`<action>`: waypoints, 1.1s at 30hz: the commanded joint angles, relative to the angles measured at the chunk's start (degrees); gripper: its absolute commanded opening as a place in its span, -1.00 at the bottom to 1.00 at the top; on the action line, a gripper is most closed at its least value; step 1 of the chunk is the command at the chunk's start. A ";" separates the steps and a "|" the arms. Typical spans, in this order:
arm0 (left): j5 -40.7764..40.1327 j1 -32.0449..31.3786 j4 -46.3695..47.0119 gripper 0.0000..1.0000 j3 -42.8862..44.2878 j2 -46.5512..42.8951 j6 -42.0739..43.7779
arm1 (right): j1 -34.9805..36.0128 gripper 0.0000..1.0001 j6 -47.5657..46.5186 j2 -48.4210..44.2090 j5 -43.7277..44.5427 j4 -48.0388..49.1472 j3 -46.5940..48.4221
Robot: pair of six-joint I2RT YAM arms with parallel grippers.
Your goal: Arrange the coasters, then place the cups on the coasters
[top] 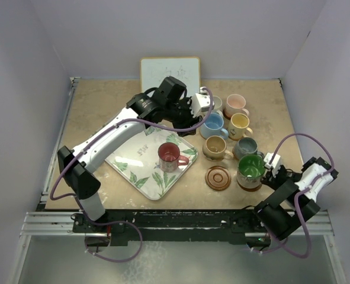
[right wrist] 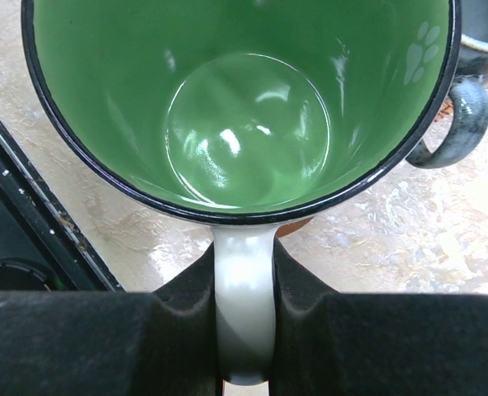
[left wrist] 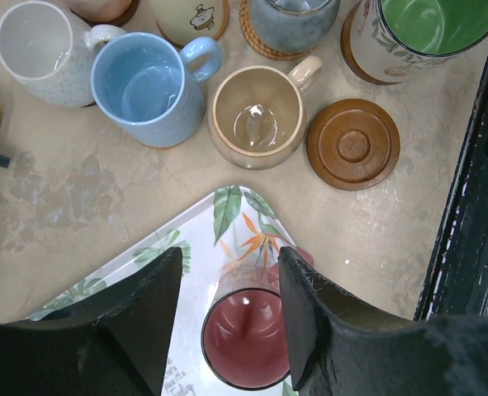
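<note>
My right gripper (right wrist: 244, 276) is shut on the white handle of the green cup (right wrist: 244, 107), whose base shows a brown coaster (top: 250, 187) under it. One bare coaster (top: 218, 177) lies just left of it. The red cup (top: 170, 155) stands on the leaf-patterned tray (top: 133, 168). My left gripper (left wrist: 227, 266) hangs open high above the table's far middle, empty, and in its wrist view the red cup (left wrist: 248, 338) shows between the fingers. Light blue (top: 214, 125), yellow (top: 240, 124), tan (top: 215, 147), grey-blue (top: 246, 148), pink (top: 236, 104) and off-white (left wrist: 37, 49) cups cluster at the right.
A white board (top: 170, 74) leans at the back wall. The black rail of the arm mount (left wrist: 466, 223) runs along the table's near edge. The left arm (top: 112, 133) stretches diagonally over the tray's left corner.
</note>
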 commanded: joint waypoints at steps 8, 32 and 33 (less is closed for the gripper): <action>1.92 0.23 0.24 -0.04 1.57 0.17 0.59 | -0.29 -1.00 -3.40 2.99 -3.63 0.53 -2.14; 2.77 0.21 -0.15 -0.05 0.94 0.19 1.20 | -0.29 -0.44 0.44 9.02 1.41 10.45 -2.96; 2.84 0.27 -0.22 -0.04 0.96 0.29 1.20 | -0.29 -0.43 0.42 9.32 1.42 10.39 -2.71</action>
